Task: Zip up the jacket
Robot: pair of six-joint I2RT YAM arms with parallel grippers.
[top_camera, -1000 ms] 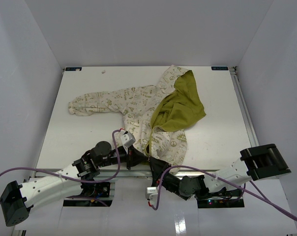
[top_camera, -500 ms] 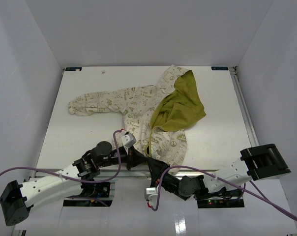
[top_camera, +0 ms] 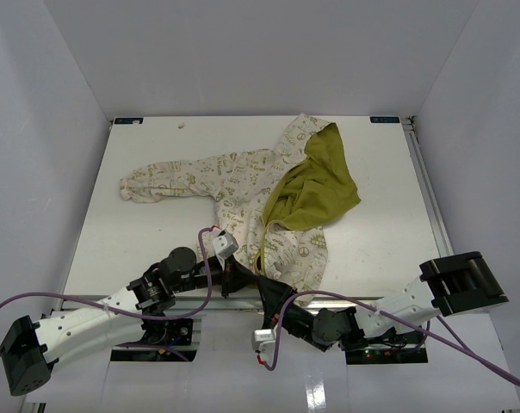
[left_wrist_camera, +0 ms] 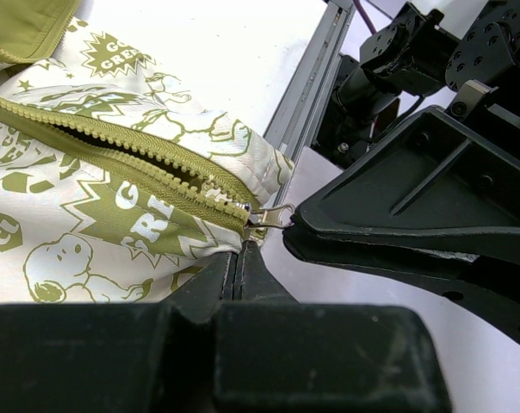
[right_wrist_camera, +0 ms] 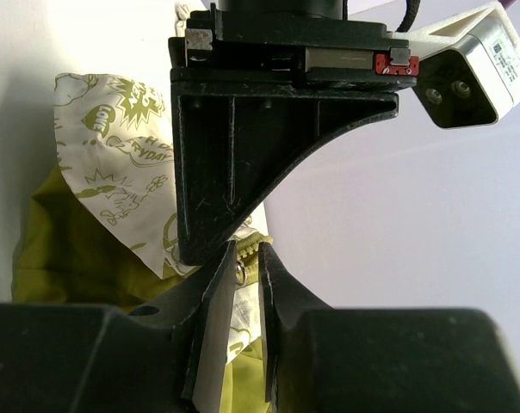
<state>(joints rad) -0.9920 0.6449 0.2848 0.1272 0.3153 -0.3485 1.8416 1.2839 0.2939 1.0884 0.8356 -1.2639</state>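
Your left gripper [left_wrist_camera: 240,255] is clamped shut against the hem of the jacket [top_camera: 243,172] spread mid-frame on the table [top_camera: 157,232], and your right gripper [right_wrist_camera: 243,260] stands barely apart around the zipper pull [left_wrist_camera: 275,213], grip unclear.

On table [top_camera: 139,241]: jacket [top_camera: 247,181], hem at near edge, sleeve out left. At hem, left gripper [top_camera: 241,277] beside right gripper [top_camera: 269,288].
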